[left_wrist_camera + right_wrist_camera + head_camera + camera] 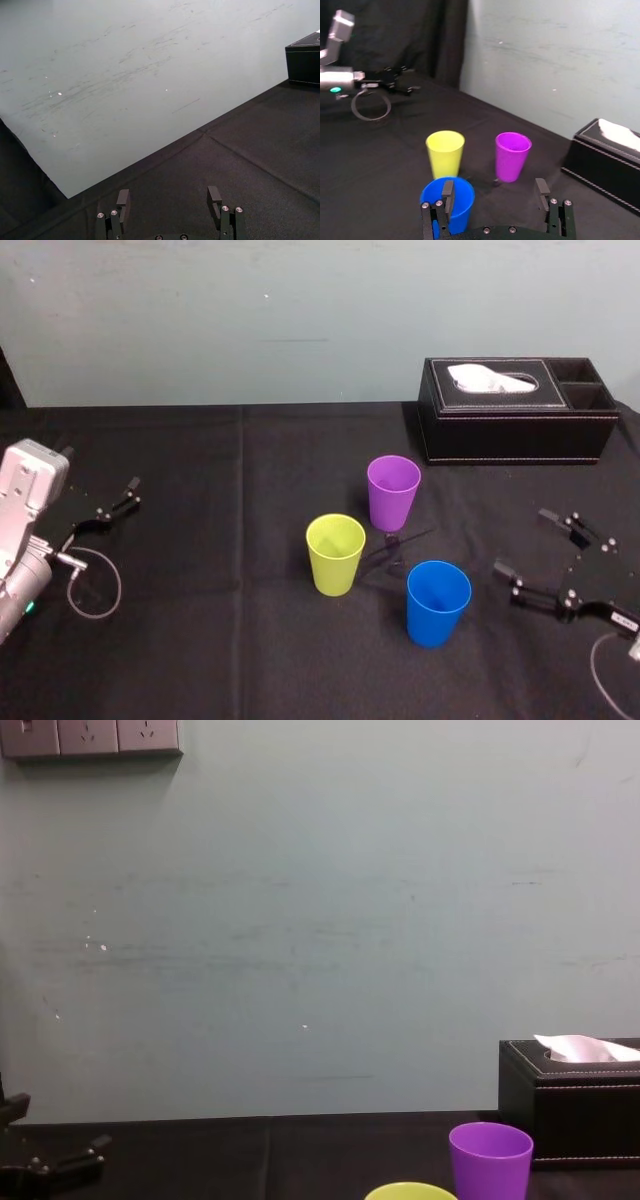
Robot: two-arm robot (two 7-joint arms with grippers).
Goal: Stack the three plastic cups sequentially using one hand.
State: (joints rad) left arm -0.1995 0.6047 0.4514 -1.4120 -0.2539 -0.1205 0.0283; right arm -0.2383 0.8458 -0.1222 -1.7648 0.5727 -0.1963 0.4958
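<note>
Plastic cups, all three, stand upright and separate on the black tablecloth (200,640). We see the purple cup (393,492) farthest back, the yellow-green cup (335,554) nearer and to its left, and the blue cup (438,602) nearest us and to the right. They are close together, but none sits inside another, so we judge that no part of the stacking is done: two nestings are left, each needing a cup lifted and lowered into the next.

Near the blue cup, on its right, the right gripper (522,540) hangs low over the cloth. Its jaws are spread wide and hold nothing. In its wrist view the blue cup sits just ahead of one finger, so we take it as the likely first pick.

Well apart at the table's left edge, the left gripper (118,502) looks parked, its fingers likewise apart and empty. A black tissue box (515,410) stands behind the cups on the right, clear of them.
</note>
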